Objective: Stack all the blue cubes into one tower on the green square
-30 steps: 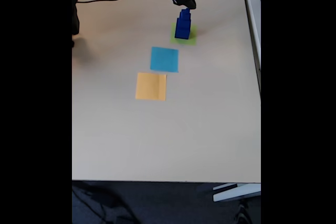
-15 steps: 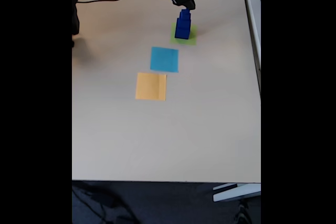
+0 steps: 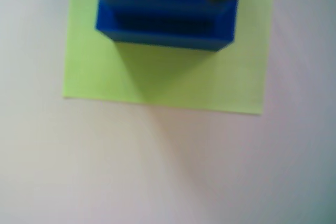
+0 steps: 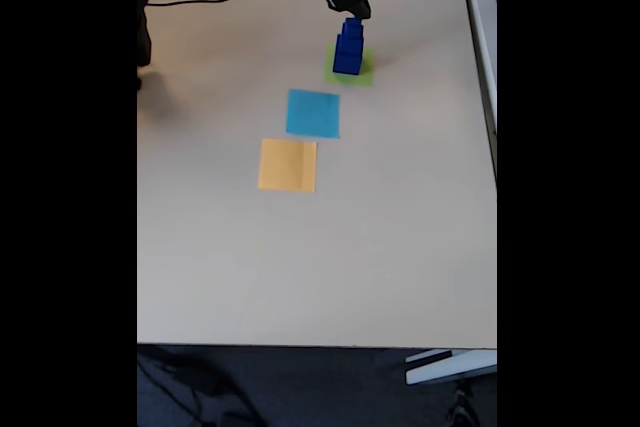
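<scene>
1. Black gripper point(image 4: 357, 9) hangs just above the top of the tower point(image 4: 348, 47) at the far end of the table point(image 4: 400, 247) in the fixed view; whether its jaws are parted or hold anything cannot be told, since they are small and dark against the arm.
2. Compared with the frames of the last second, the gripper has stayed still above the topmost cube, while the tower has not shifted. Judged from this, the last cube has been placed and the arm is holding still.
3. In the wrist view, the blue cubes point(image 3: 165, 24) appear as stepped blue tiers; a dark blur at the top edge is probably the gripper, but it is too blurred to be sure.
4. The green square point(image 3: 173, 80) lies flat under the tower, with a bare margin showing on the near side and on both flanks in the wrist view. The tower stands upright on it.
5. No loose blue cube shows on the table, so the stacking appears complete or nearly so.
6. Nearer the camera in the fixed view lie a light-blue square point(image 4: 313, 113) and an orange square point(image 4: 288, 165), both flat, bare and well apart from the tower.
7. Nothing stands in the arm's way; the risk, as a judgement, is brushing the top cube on retreat.
</scene>
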Tool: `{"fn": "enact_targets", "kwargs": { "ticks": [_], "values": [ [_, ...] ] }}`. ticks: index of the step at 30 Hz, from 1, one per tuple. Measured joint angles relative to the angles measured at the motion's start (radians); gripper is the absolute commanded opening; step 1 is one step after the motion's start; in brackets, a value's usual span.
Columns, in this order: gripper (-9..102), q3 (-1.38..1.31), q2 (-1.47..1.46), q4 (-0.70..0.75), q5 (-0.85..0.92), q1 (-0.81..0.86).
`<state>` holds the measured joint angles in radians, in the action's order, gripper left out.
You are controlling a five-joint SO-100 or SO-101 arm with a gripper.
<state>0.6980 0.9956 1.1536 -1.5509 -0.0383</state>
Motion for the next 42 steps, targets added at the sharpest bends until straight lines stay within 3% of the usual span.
{"fn": "enact_targets", "kwargs": {
  "ticks": [42],
  "values": [
    [0,0.0,0.0,0.023,0.0,0.0]
  ]
}}
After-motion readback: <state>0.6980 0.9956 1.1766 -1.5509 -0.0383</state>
